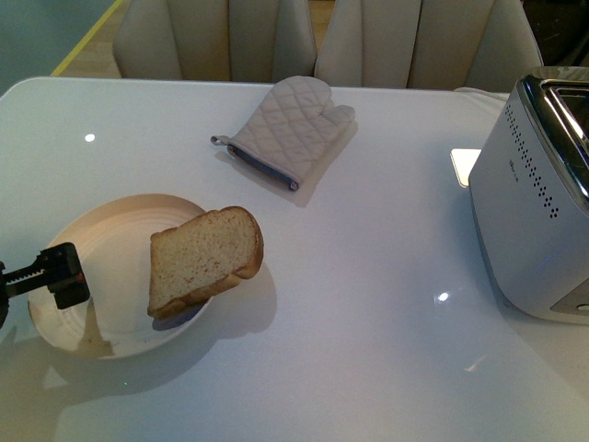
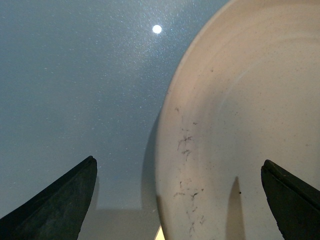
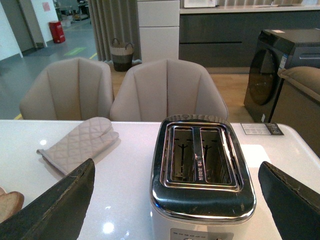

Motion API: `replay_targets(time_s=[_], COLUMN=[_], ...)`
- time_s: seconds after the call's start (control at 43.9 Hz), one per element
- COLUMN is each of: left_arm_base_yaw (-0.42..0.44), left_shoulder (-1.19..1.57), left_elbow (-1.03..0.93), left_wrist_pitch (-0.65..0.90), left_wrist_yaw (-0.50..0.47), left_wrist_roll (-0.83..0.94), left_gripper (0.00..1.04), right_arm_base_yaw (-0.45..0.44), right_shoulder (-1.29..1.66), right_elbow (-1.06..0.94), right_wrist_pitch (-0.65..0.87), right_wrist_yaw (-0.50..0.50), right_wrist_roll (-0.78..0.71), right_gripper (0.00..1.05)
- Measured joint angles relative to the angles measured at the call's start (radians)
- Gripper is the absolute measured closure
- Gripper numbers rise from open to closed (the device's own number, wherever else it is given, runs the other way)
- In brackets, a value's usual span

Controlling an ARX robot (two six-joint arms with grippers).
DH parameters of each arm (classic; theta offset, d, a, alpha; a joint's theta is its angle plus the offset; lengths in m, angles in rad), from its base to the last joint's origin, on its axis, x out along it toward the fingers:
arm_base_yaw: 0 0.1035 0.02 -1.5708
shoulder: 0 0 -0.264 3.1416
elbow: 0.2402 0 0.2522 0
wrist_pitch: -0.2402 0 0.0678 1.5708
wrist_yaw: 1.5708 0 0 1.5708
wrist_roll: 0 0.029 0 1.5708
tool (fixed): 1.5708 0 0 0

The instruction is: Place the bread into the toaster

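The bread is a light-brown slice that lies tilted over the right rim of a cream plate; a bit of it shows in the right wrist view. My left gripper is open and empty at the plate's left rim, apart from the bread. In the left wrist view its fingers straddle the plate's edge. The white toaster with chrome top stands at the far right. My right gripper is open and empty, facing the toaster, whose two slots are empty. The right arm is out of the front view.
A quilted beige oven mitt lies at the back middle of the white table; it also shows in the right wrist view. Two beige chairs stand behind the table. A small white patch of reflected light lies left of the toaster.
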Motion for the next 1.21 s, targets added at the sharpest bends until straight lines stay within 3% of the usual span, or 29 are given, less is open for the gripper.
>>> replay_targets(time_s=[0.091,0.228,0.569,0.706,1.207], left_arm_base_yaw=[-0.020,-0.047,-0.162,-0.232,-0.402], left_shoulder=[0.032,0.061,0.091,0.087,0.087], left_elbow=[0.025,0.051,0.068,0.067,0.105], left_wrist_pitch=[-0.002,-0.004,0.023,0.032,-0.014], left_wrist_yaw=[-0.011,-0.027,-0.062,-0.052,-0.053], left_wrist_roll=[0.006,0.011,0.000,-0.064,-0.111], left_gripper=[0.07,0.21,0.84,0.99,1.00], right_arm_base_yaw=[0.000,0.000,0.000,0.000,0.000], right_shoulder=[0.000,0.000,0.000,0.000,0.000], right_elbow=[0.000,0.000,0.000,0.000,0.000], right_wrist_pitch=[0.000,0.000,0.000,0.000,0.000], right_wrist_yaw=[0.000,0.000,0.000,0.000,0.000], right_wrist_roll=[0.000,0.000,0.000,0.000,0.000], right_gripper=[0.09,0.09,0.09,0.09,0.09])
